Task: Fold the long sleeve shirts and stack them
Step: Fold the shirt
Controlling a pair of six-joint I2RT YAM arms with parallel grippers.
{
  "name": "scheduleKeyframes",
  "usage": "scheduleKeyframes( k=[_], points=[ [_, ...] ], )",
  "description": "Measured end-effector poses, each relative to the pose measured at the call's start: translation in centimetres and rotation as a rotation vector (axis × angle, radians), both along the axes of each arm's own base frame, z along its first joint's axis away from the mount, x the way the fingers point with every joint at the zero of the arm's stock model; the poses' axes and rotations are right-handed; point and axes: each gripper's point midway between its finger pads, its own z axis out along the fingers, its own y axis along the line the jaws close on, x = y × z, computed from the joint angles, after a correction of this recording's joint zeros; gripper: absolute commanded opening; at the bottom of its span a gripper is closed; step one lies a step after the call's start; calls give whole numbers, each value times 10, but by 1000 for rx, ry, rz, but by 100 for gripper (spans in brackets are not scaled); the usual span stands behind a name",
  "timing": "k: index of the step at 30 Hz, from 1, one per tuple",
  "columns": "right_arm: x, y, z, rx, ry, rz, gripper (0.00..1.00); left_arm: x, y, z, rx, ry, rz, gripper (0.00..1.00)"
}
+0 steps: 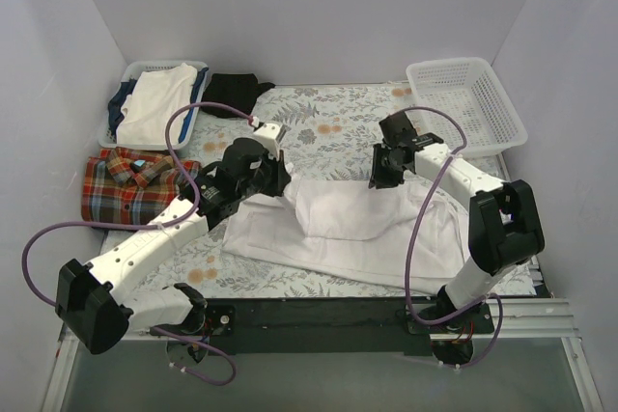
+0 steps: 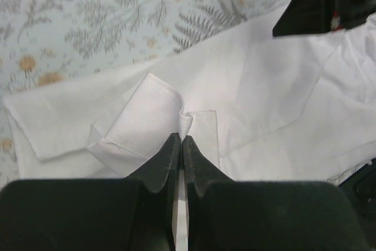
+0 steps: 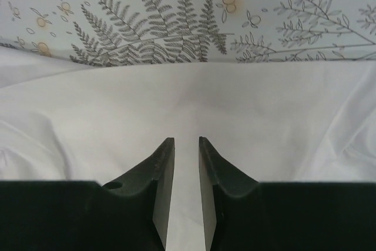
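Note:
The white long sleeve shirt (image 1: 357, 229) lies spread across the middle of the floral cloth, with part of it folded over itself. My left gripper (image 1: 282, 178) is at the shirt's left upper edge. In the left wrist view it (image 2: 181, 137) is shut on a small fold of the white fabric (image 2: 258, 98). My right gripper (image 1: 384, 178) hangs over the shirt's upper right edge. Its jaws (image 3: 186, 140) stand a little apart over smooth white cloth (image 3: 188, 98), and I see nothing gripped. The plaid shirt (image 1: 130, 185) lies folded at the left edge.
A white basket (image 1: 494, 132) stands at the back right. Another basket (image 1: 200, 67) at the back left holds folded white and blue clothes. A small black garment (image 1: 237, 94) lies beside it. Grey walls close in on three sides.

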Motion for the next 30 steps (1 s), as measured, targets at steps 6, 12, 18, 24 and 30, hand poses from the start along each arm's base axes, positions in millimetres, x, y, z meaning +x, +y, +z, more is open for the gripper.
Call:
scheduleKeyframes(
  k=[6, 12, 18, 24, 30],
  points=[
    [12, 11, 0, 22, 5, 42, 42, -24, 24, -49, 59, 157, 78, 0],
    [5, 13, -16, 17, 62, 83, 50, -23, 27, -49, 51, 170, 113, 0],
    [22, 24, -21, 8, 69, 106, 51, -22, 26, -47, 47, 165, 116, 0],
    [37, 32, -40, -37, 98, 111, 50, -20, 25, -42, 41, 154, 114, 0],
    [34, 27, -53, -128, 137, 107, 23, -20, 25, -43, 46, 153, 111, 0]
  ],
)
